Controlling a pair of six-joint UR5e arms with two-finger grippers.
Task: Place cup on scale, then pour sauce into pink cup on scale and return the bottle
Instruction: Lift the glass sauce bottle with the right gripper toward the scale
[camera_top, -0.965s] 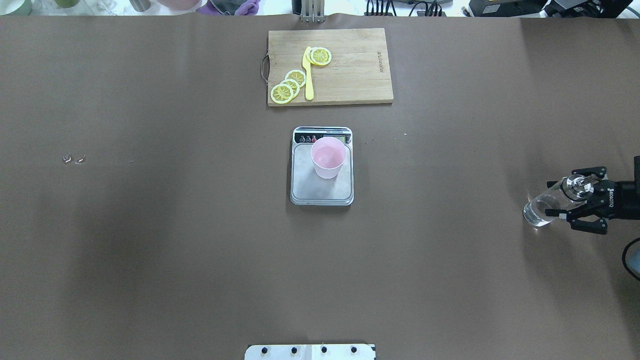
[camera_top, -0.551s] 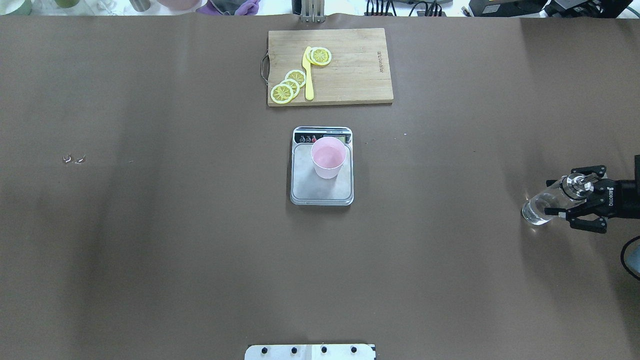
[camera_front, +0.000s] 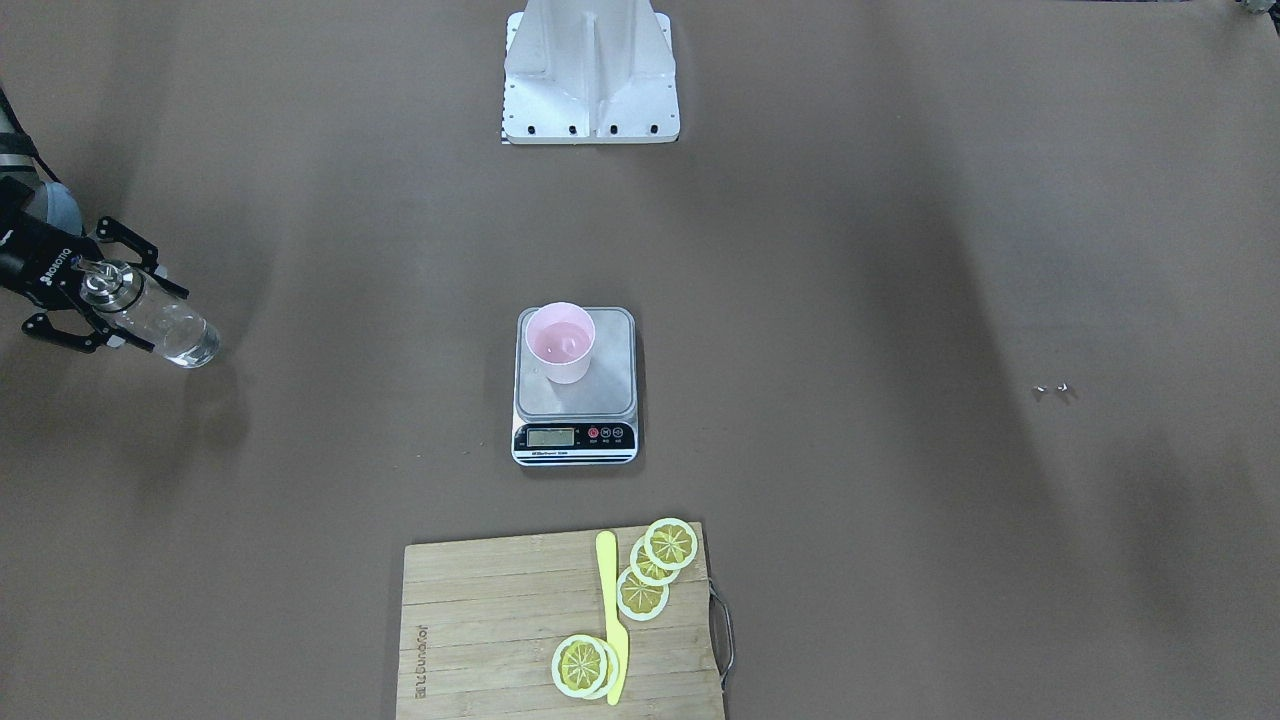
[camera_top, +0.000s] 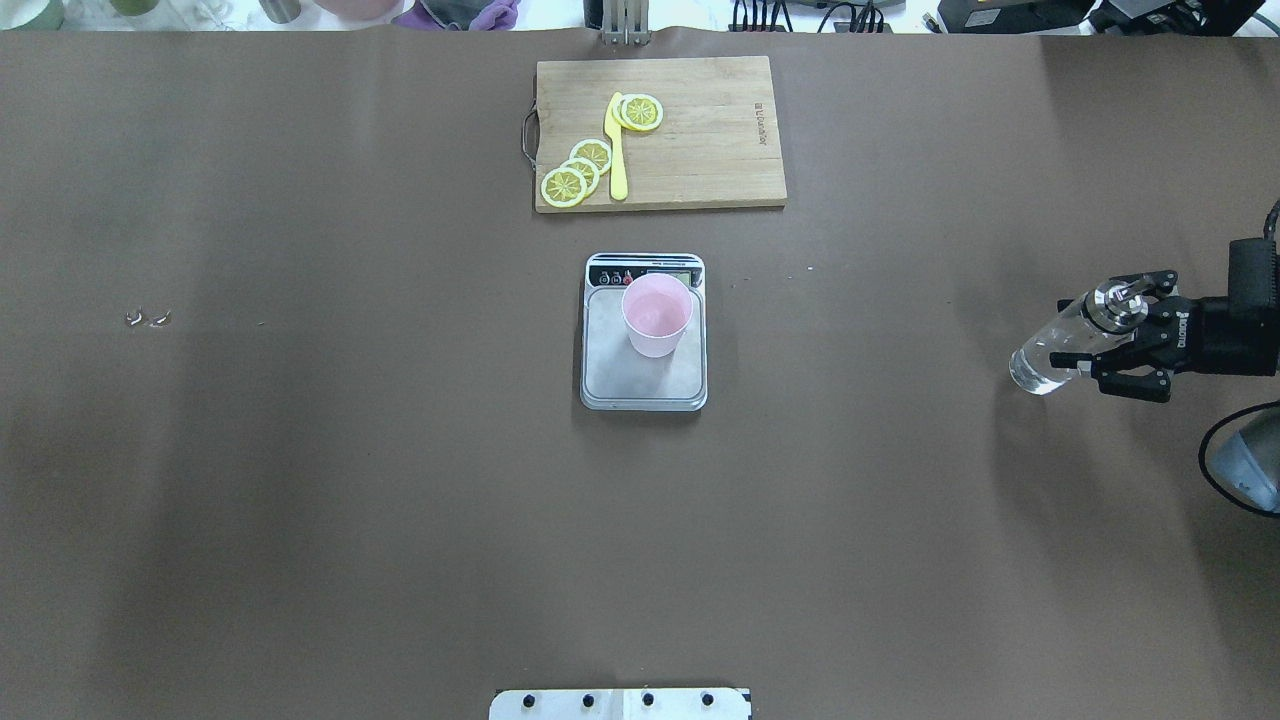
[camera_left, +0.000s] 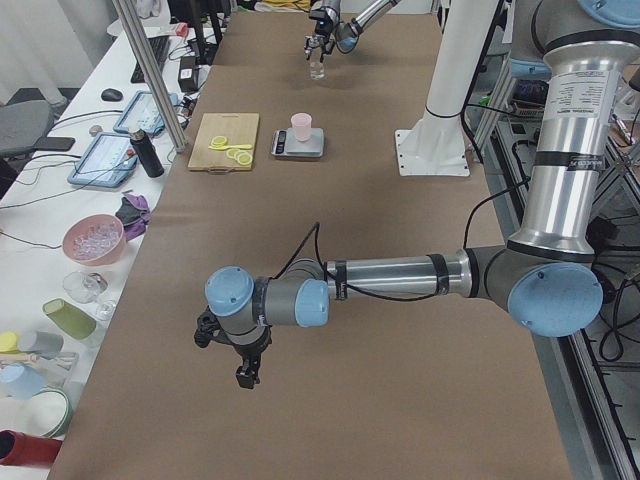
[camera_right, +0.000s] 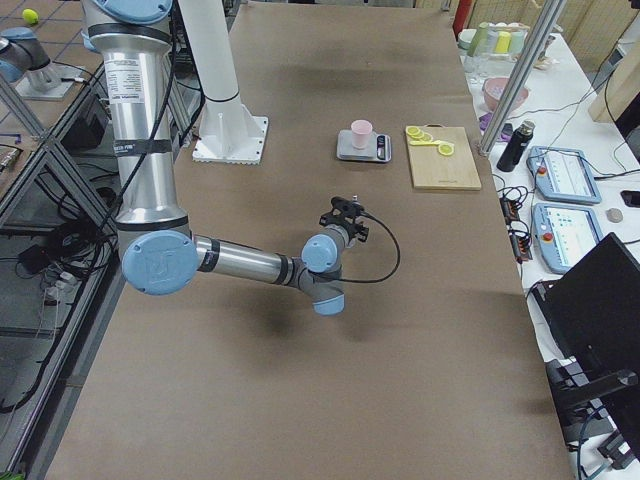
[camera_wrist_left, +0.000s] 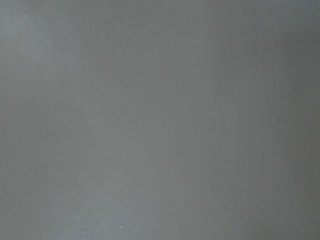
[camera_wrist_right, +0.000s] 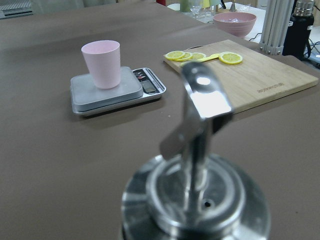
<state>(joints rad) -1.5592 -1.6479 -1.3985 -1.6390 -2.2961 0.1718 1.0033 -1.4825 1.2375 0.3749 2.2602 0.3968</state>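
Observation:
The pink cup stands upright on the silver scale at mid-table, at the middle of the platform; both also show in the right wrist view, the cup on the scale. At the table's right end my right gripper is shut on the neck of the clear bottle, which holds a little clear sauce. The bottle's metal collar and spout fill the wrist view. My left gripper hangs over bare table far from the scale; it is open.
A wooden cutting board with lemon slices and a yellow knife lies beyond the scale. The robot's white base plate sits at the near edge. Two tiny metal bits lie at the left.
My right gripper has carried the bottle toward the far side of the table and slightly inward toward the scale. The cup and scale have not moved.

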